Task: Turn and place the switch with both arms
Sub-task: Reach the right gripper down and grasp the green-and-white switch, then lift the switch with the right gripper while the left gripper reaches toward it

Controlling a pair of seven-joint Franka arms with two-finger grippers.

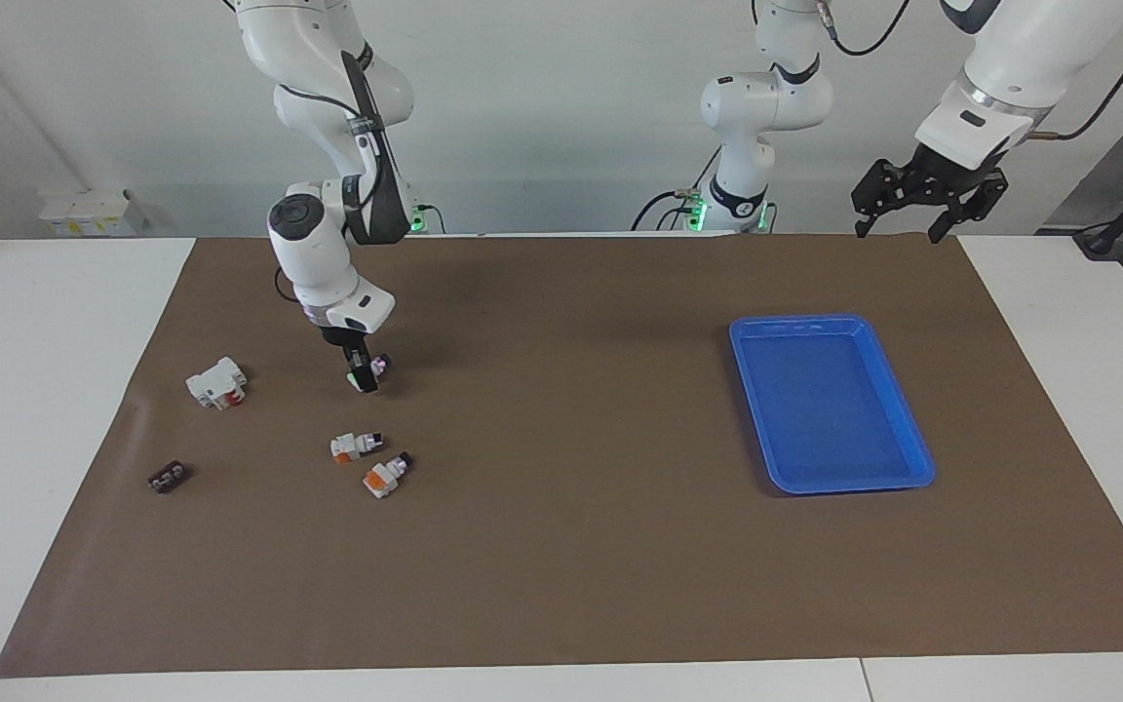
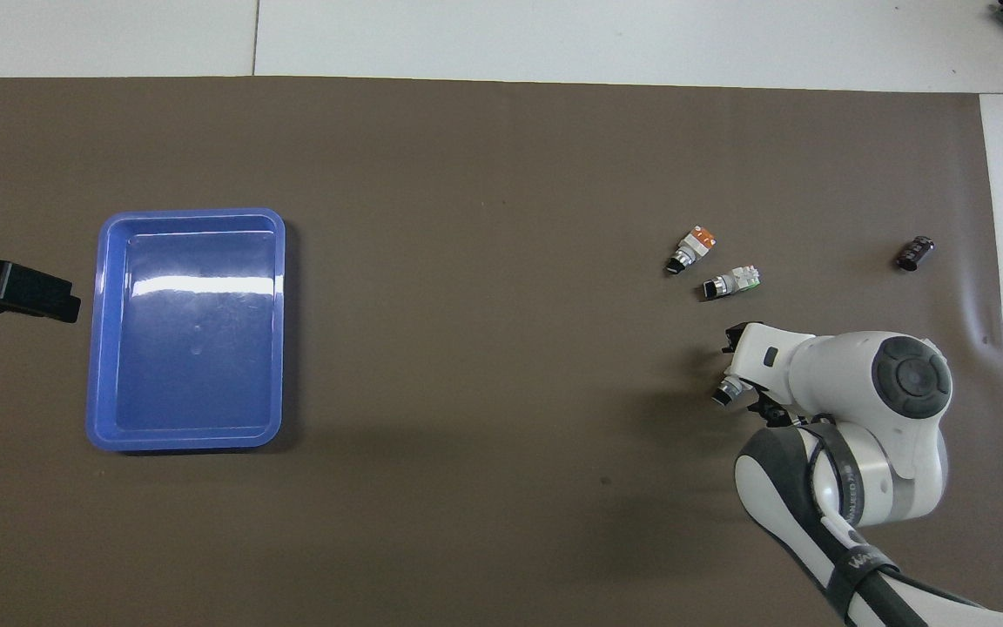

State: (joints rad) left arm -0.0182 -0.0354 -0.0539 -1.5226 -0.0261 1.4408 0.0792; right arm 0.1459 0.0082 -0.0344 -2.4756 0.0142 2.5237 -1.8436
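Observation:
The switch (image 1: pixel 378 364) lies on the brown mat toward the right arm's end of the table, and only its knob end and a sliver of green show. My right gripper (image 1: pixel 362 375) is down at the mat, right on the switch and covering most of its body. In the overhead view the right wrist hides all of the switch (image 2: pixel 723 394) but its dark knob end. My left gripper (image 1: pixel 901 219) hangs open and empty in the air over the mat's edge at the left arm's end, and it waits there; it also shows as the left gripper (image 2: pixel 31 298) beside the tray.
A blue tray (image 1: pixel 795 322) stands empty toward the left arm's end. Two white switches with orange blocks (image 1: pixel 355 446) (image 1: pixel 386 475) lie farther from the robots than the right gripper. A larger white block (image 1: pixel 215 382) and a small dark part (image 1: pixel 168 477) lie near the mat's end.

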